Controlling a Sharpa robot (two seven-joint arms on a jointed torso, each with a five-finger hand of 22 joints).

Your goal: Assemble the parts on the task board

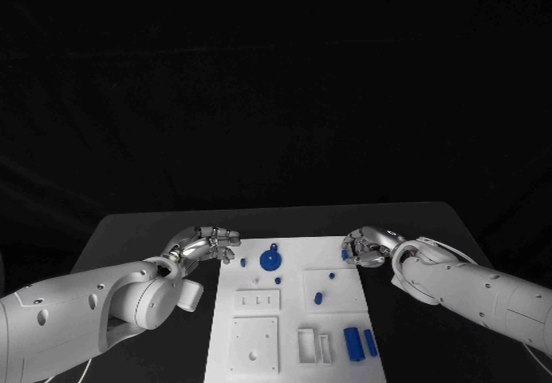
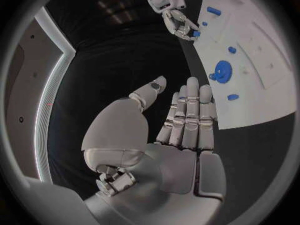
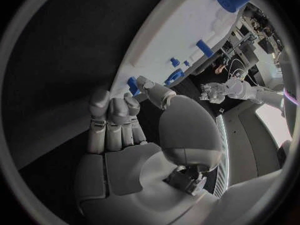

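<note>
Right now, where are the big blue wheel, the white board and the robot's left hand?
blue gear wheel (image 1: pixel 270 260): head view, middle of its disc.
task board (image 1: pixel 345 291): head view, bare white surface.
left hand (image 1: pixel 205 243): head view, middle of the silver hand.

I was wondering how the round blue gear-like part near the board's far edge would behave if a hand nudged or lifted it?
The blue gear looks like hard plastic, so probably stiff and light. Lying flat on the task board, it should slide rather than tip; set on edge, its round rim could let it roll. Its thin edge may be awkward for the left hand to pinch.
</note>
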